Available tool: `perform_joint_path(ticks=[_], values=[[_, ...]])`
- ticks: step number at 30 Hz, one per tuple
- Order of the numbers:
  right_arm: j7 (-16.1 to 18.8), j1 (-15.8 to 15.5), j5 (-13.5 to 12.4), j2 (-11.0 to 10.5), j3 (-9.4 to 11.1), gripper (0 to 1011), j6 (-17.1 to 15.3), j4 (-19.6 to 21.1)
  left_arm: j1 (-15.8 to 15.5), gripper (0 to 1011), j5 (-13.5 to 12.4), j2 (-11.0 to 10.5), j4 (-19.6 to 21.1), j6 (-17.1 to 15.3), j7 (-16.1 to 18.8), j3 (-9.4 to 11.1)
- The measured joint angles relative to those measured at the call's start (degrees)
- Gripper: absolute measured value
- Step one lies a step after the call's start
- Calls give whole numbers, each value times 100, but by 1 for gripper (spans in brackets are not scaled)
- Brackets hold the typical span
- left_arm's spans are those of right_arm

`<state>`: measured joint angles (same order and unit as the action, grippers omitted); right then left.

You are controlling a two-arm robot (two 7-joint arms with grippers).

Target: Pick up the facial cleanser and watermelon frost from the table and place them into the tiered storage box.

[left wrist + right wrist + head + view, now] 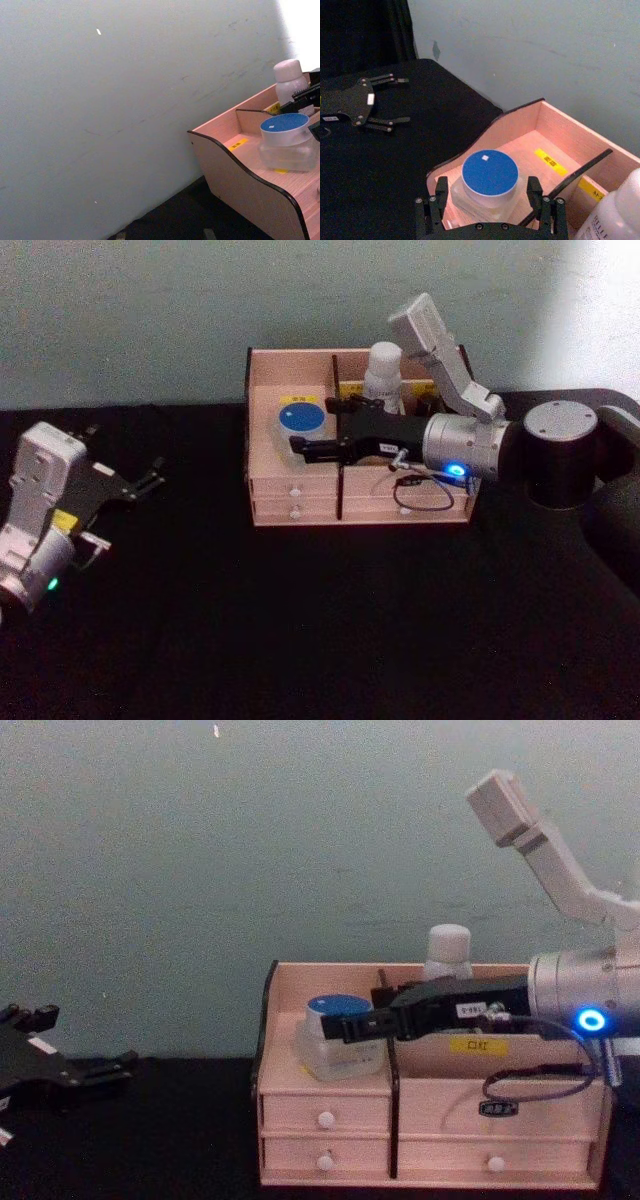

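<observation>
In the tiered storage box (262,440), both items seemingly sat.
Right gripper (487,200) was spread around the blue-lidded jar (489,175); left gripper (150,480) idled open, nothing apparently left.

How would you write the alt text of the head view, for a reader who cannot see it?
The right gripper is open around a clear jar with a round blue lid in the left compartment of the pale pink wooden tiered storage box. A white bottle stands in the right back compartment. The left gripper rests open on the black table, far left.
</observation>
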<state>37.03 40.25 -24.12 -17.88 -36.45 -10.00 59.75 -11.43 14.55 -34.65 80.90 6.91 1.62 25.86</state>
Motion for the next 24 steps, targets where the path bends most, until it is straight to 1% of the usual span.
perform_joint_path(ticks=[7,8,9,10,12,13,14,15,16,17,18,19,20,22,23,24], values=[[-104,-197,-32,-127,151,1002,36,452,0,1001,0,0,0,0,0,0],[-147,-305,-88,-191,234,1002,54,661,0,1001,0,0,0,0,0,0],[-147,-305,-88,-191,234,1002,54,661,0,1001,0,0,0,0,0,0],[-177,-391,-139,-246,293,1002,55,822,0,1001,0,0,0,0,0,0],[-202,-487,-194,-315,350,1002,54,1001,0,1001,0,0,0,0,0,0],[-222,-590,-251,-395,405,1002,50,1183,0,1001,0,0,0,0,0,0],[-228,-647,-276,-440,433,1002,46,1273,0,1001,0,0,0,0,0,0],[-235,-759,-339,-540,487,1002,32,1471,0,1001,0,0,0,0,0,0],[-235,-759,-339,-540,487,1002,32,1471,0,1001,0,0,0,0,0,0],[-235,-819,-377,-597,517,1002,23,1566,0,1001,0,0,0,0,0,0],[-236,-951,-457,-720,579,1002,4,1767,0,1001,0,0,0,0,0,0],[-241,-1036,-502,-795,617,1002,-10,1882,0,1001,0,0,0,0,0,0],[-265,-1197,-600,-935,695,1002,-40,2077,0,1001,0,0,0,0,0,0],[-308,-1376,-695,-1093,789,1002,-67,2282,0,1001,0,0,0,0,0,0],[-369,-1550,-769,-1247,876,1002,-99,2459,0,1001,0,0,0,0,0,0],[-421,-1668,-815,-1348,940,1002,-118,2573,0,1002,0,0,0,0,0,0]])
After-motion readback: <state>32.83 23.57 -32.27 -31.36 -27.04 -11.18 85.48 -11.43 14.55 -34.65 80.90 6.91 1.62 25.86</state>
